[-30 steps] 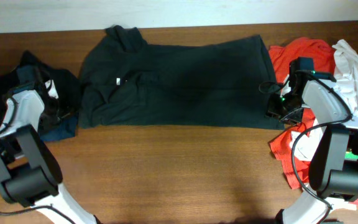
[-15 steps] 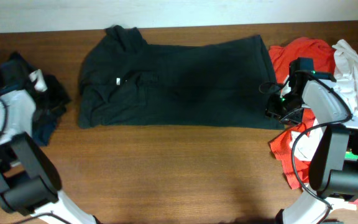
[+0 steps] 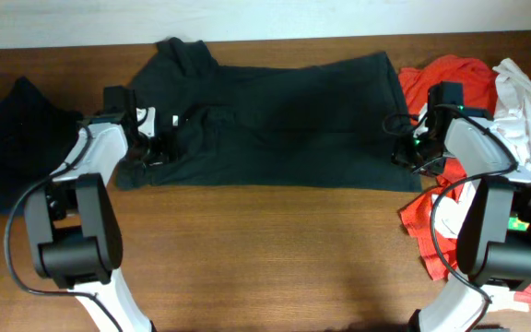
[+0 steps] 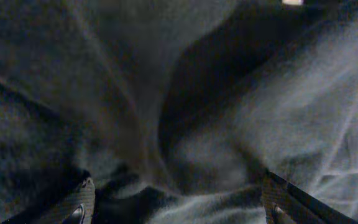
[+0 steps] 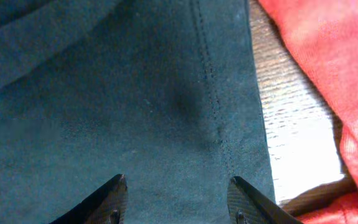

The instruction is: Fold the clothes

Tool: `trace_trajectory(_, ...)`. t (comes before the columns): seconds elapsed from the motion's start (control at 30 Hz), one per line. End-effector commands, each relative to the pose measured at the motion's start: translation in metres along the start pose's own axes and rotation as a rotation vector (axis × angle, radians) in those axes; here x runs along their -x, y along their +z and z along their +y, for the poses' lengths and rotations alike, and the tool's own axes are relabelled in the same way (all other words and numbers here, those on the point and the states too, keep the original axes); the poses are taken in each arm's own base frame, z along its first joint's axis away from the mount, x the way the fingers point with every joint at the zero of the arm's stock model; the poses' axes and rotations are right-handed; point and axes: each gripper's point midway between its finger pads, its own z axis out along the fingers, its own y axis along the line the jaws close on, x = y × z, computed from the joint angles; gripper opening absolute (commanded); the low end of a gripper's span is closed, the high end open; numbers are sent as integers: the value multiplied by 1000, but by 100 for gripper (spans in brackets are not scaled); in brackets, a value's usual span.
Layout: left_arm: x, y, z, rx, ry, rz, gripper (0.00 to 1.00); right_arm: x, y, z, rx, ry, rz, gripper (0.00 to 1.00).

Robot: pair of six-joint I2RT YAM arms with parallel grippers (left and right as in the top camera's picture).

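Note:
A large black T-shirt (image 3: pixel 275 120) lies spread flat across the back of the table, collar end to the left. My left gripper (image 3: pixel 153 148) is open over its creased left end. In the left wrist view the gripper (image 4: pixel 179 202) has wrinkled black cloth (image 4: pixel 185 124) between its spread fingers, with a small white tag (image 4: pixel 293 2) at the top edge. My right gripper (image 3: pixel 402 152) is open over the shirt's right hem. In the right wrist view the gripper (image 5: pixel 178 196) straddles the stitched hem (image 5: pixel 210 93), holding nothing.
A red shirt (image 3: pixel 436 78) and a white one (image 3: pixel 524 101) are heaped at the right, with red cloth (image 5: pixel 328 62) just past the hem. A dark pile of clothes (image 3: pixel 12 138) lies at the far left. Bare wood table (image 3: pixel 265 258) runs along the front.
My left arm has swung right, from the dark pile at the far left onto the black shirt's left end. My right gripper has edged slightly up along the hem.

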Motion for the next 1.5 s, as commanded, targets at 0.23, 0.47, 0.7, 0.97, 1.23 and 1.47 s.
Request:
trace_trajectory(0.23, -72, 15, 53, 199, -67, 295, 85, -37, 30, -12, -21, -45, 179, 59)
trace_trajectory(0.47, -131, -17, 77, 218, -280, 531, 85, -117, 18, -25, -65, -6, 484, 60)
trace_trajectory(0.7, -154, -36, 80, 236, -346, 641, 85, -162, -5, -29, -93, 24, 681, 56)
trace_trajectory(0.97, 6, -138, 18, 94, -81, -43, 98, -59, -85, 7, 19, -25, 223, 61)
trace_trajectory(1.23, 145, -114, 9, 25, 30, -508, 96, -43, -108, 19, 68, -47, 141, 68)
trace_trajectory(1.47, 174, -13, 3, -101, 59, -463, 93, -46, -108, 18, 66, -44, 155, 68)
